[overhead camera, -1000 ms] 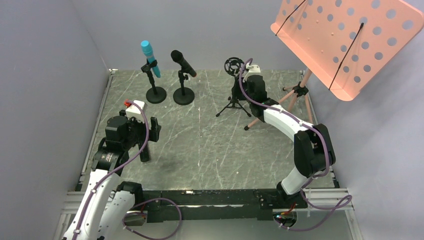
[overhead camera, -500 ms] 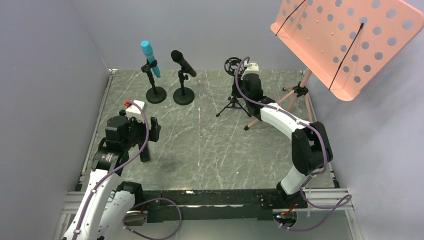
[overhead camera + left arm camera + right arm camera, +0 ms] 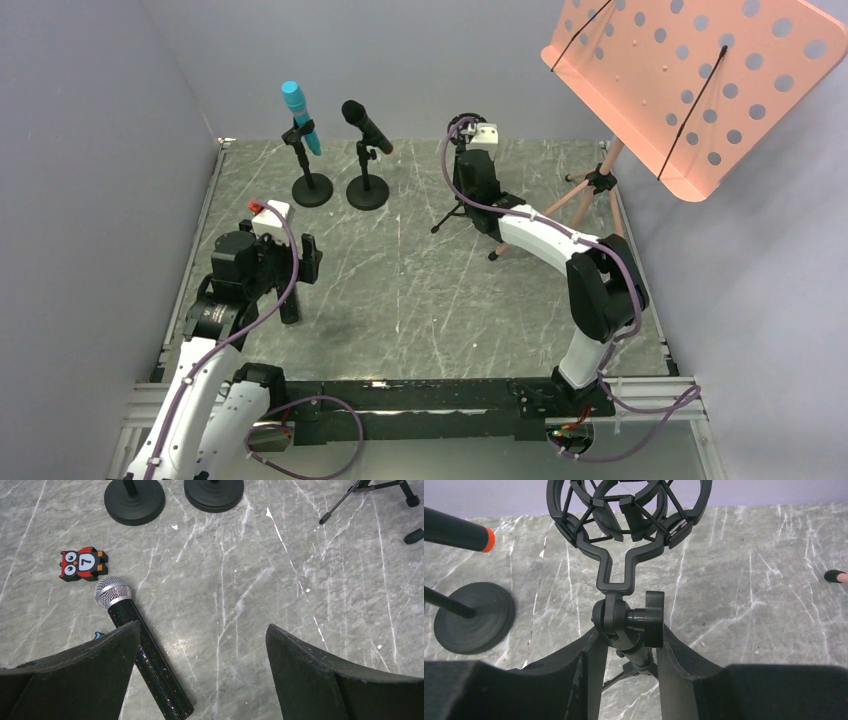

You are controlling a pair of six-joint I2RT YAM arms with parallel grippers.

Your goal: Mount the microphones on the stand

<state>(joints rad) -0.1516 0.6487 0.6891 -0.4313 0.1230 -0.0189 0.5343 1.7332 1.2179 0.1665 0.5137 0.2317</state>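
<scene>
Nearest the arms' bases, well to the near-left of the tripod stand (image 3: 636, 665), the silver-headed microphone (image 3: 144, 654) lies flat on the tabletop (image 3: 300, 580), not yet picked up. The left gripper (image 3: 202, 627) hangs over it with its fingers wide apart, holding nothing.

At the tripod stand itself, the right gripper (image 3: 627, 633) grips the swivel joint (image 3: 644, 620) just under the cradle (image 3: 626, 505), a finger touching each side. The cradle is empty.

Left of the tripod stand, at about the same depth, the black microphone with the orange end cap (image 3: 367, 127) sits clipped in a round-base stand (image 3: 367, 190). Farther left, the turquoise microphone (image 3: 300, 115) sits in a second round-base stand (image 3: 312, 188).

I judge two of the three mounted. What is left is lifting the silver-headed microphone and seating it in the tripod stand's cradle.
</scene>
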